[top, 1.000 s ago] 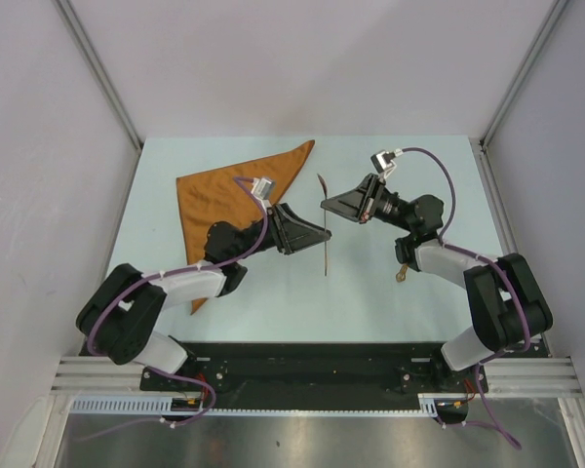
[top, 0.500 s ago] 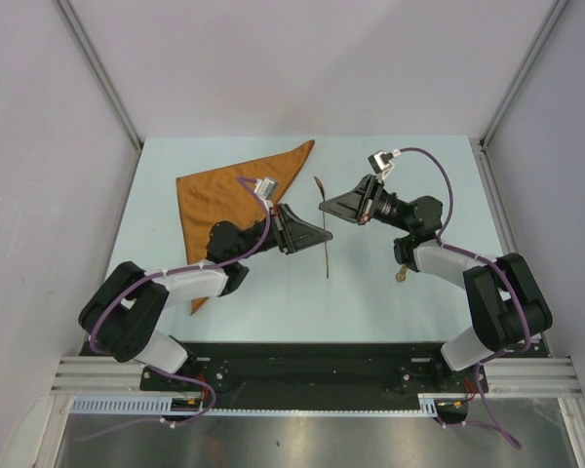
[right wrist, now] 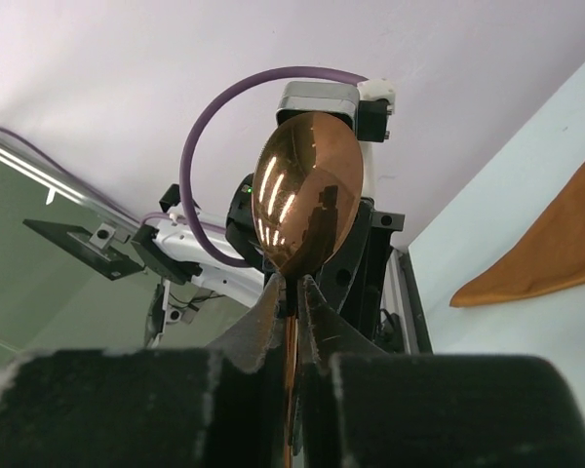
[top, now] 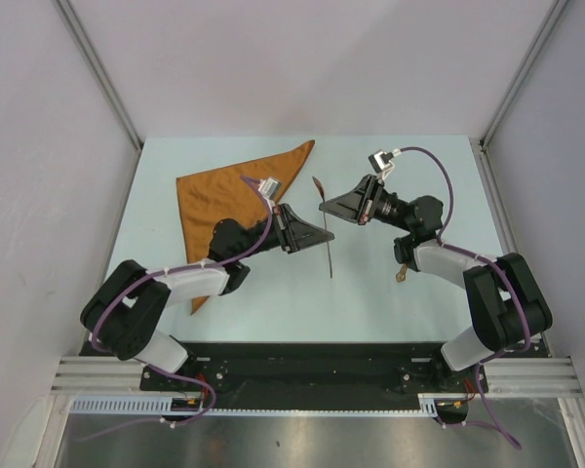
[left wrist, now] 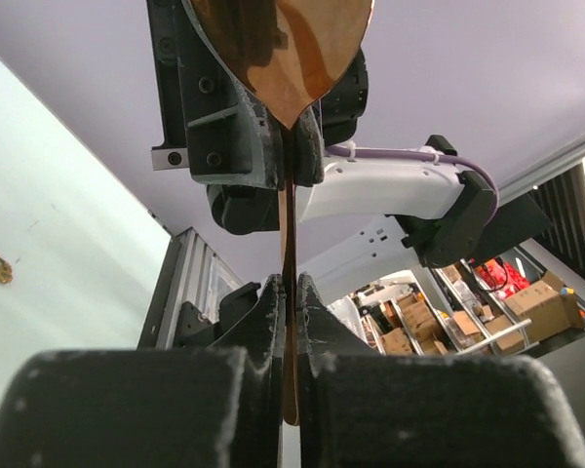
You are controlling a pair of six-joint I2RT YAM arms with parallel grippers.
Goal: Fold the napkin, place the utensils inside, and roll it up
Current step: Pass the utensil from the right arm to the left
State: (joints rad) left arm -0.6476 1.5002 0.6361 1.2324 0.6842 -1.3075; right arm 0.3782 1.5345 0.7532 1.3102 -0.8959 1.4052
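A copper spoon [top: 329, 259] hangs in the air between both arms, bowl toward the back. My left gripper [top: 326, 237] is shut on its slim handle [left wrist: 290, 234], and the bowl [left wrist: 283, 49] looms above the fingers. My right gripper [top: 323, 206] straddles the spoon's neck just under the bowl [right wrist: 307, 190], its jaws shut on the metal. The rust-orange napkin [top: 224, 190], folded to a triangle, lies flat at the back left. A second utensil [top: 403, 274] lies on the table, mostly hidden under the right arm.
The pale table [top: 370, 302] is walled by grey panels on three sides. The napkin's edge [right wrist: 551, 253] shows in the right wrist view. The left arm lies over the napkin's lower corner.
My left gripper has closed onto the spoon's handle. The right jaws have stayed shut around the neck. Both arms have hardly shifted.
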